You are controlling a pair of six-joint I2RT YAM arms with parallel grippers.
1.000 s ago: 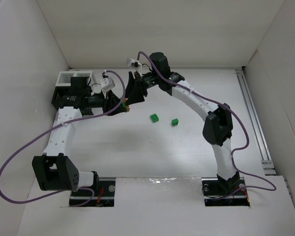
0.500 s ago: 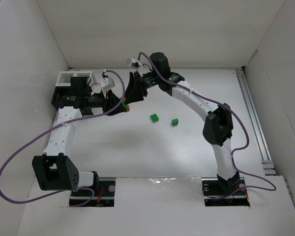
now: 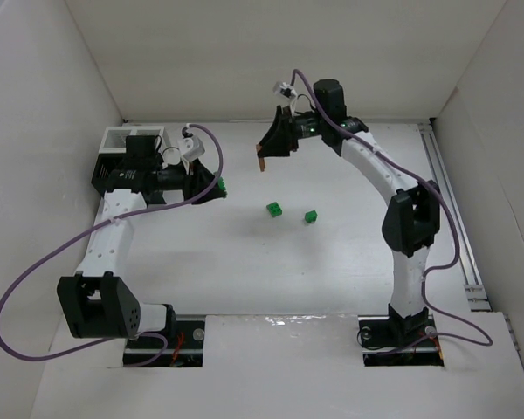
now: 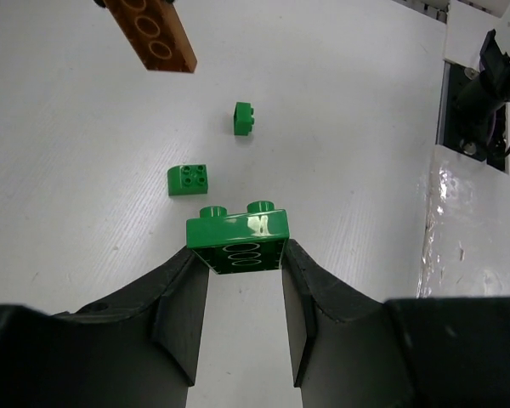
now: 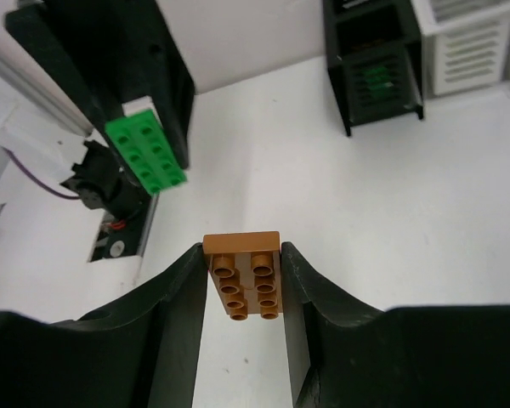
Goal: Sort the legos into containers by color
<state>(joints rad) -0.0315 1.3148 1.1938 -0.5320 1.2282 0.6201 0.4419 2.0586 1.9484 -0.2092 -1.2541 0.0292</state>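
Separation is the change: the right hand [image 3: 263, 158], narrow on the orange brick [image 5: 242, 287], has swung up-frame and right of the left hand [image 3: 217, 187], which clamps a green brick [image 4: 238, 242]. Each piece looks free to go to its own cell of the rack [image 3: 120, 137] at upper left; a loose brick [image 3: 274, 209] and its twin [image 3: 311, 216] wait on the worktop [image 3: 244, 271]. No writing is legible.

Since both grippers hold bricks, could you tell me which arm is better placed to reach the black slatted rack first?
Probably left. The left gripper, shut on a green plastic brick, is nearer the white-rimmed rack; the right gripper, shut on an orange plastic brick, hangs farther.
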